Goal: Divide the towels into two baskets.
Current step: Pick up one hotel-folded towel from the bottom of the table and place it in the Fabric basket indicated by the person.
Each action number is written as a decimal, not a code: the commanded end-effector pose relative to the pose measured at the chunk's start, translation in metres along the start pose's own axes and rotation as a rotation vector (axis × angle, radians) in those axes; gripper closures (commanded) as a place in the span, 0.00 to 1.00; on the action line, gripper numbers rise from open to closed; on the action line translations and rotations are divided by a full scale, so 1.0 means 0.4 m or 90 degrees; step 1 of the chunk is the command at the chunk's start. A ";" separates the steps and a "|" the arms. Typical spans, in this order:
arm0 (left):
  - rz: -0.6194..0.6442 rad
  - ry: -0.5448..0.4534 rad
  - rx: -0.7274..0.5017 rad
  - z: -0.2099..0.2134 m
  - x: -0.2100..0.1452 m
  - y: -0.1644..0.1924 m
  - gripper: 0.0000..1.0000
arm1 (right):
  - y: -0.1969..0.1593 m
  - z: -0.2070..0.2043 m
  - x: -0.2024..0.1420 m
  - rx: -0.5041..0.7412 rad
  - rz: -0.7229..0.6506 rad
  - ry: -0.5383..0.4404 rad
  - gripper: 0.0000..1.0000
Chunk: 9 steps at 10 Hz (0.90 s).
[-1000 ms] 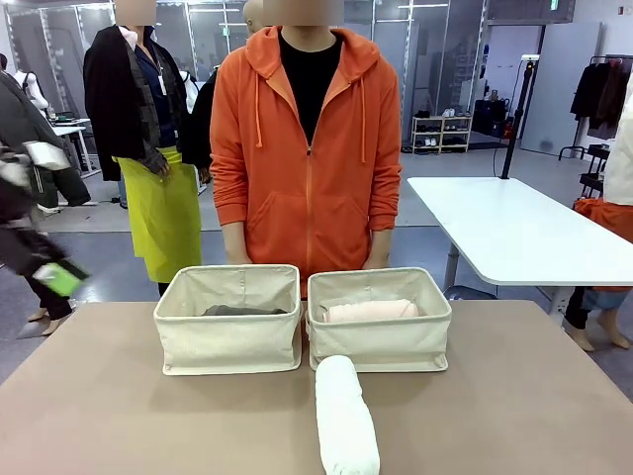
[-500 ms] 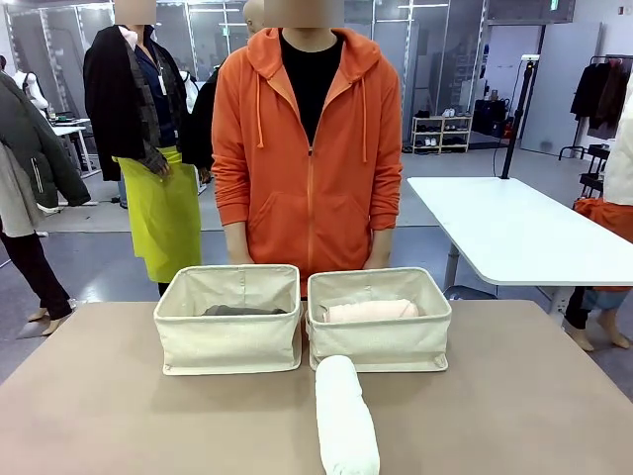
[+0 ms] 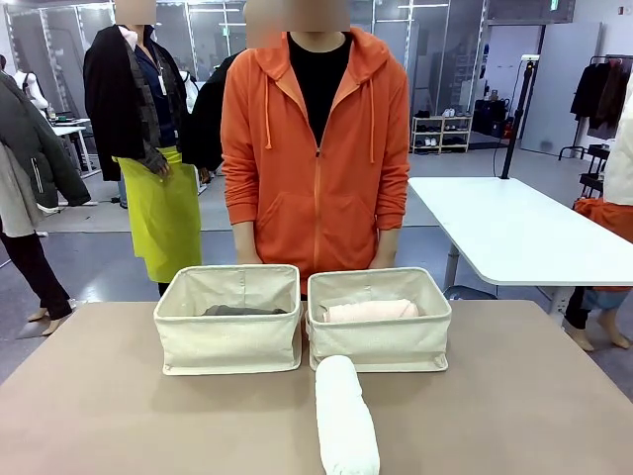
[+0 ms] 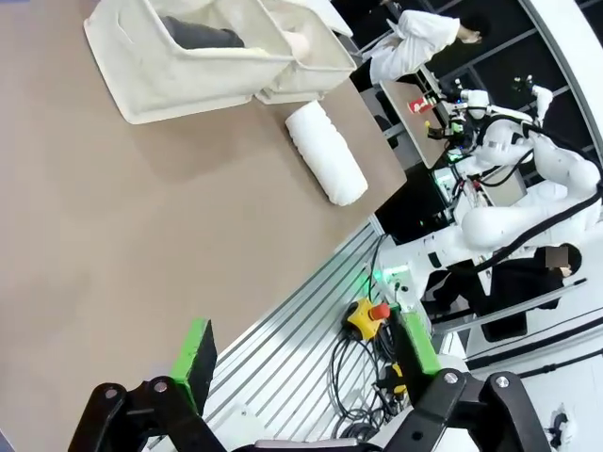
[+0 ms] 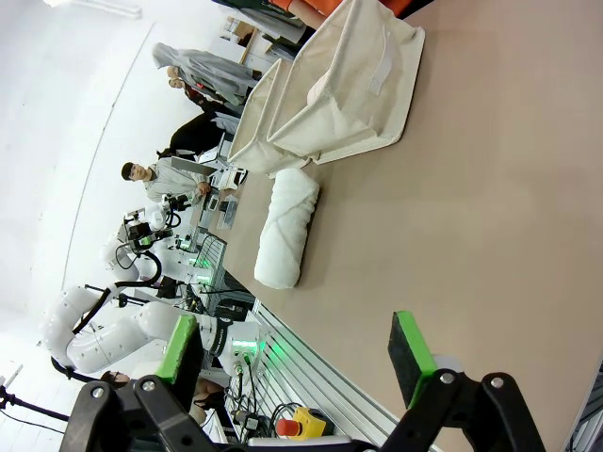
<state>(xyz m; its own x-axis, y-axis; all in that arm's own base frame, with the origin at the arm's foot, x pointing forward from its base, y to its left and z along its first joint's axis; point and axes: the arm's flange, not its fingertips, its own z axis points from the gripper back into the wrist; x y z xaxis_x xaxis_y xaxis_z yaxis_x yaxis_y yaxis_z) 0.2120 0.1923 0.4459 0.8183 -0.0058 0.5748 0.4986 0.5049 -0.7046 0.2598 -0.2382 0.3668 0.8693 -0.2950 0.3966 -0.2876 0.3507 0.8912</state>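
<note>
The orange-hooded person (image 3: 316, 148) has shifted slightly rightward. The white terry-cloth towel roll (image 3: 346, 416) lies lower centre on the brown worktop (image 3: 119, 416), its long axis running from the right beige canvas basket (image 3: 381, 344) toward the bottom edge. Left claw (image 4: 306, 353) and right claw (image 5: 294, 353) gape released, empty.

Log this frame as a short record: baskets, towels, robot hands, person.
left basket: holds a grey towel
right basket: holds a pink towel
white towel: lying on the table, outside and in front of the right basket
left hand: open, empty
right hand: open, empty
person: standing behind the baskets
</note>
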 end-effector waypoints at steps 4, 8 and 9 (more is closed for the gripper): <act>-0.006 -0.003 -0.009 0.004 0.007 -0.024 0.04 | 0.006 0.005 -0.005 0.000 0.003 0.009 0.00; -0.006 -0.003 -0.009 0.004 0.007 -0.024 0.04 | 0.006 0.005 -0.005 0.000 0.003 0.009 0.00; -0.006 -0.003 -0.009 0.004 0.007 -0.024 0.04 | 0.006 0.005 -0.005 0.000 0.003 0.009 0.00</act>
<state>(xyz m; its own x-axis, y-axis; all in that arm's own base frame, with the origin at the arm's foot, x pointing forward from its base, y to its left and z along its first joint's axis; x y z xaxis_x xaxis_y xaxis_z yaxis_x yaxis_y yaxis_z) 0.2107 0.1896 0.4491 0.8199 -0.0153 0.5723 0.4994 0.5080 -0.7018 0.2598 -0.2382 0.3668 0.8693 -0.2950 0.3966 -0.2876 0.3507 0.8912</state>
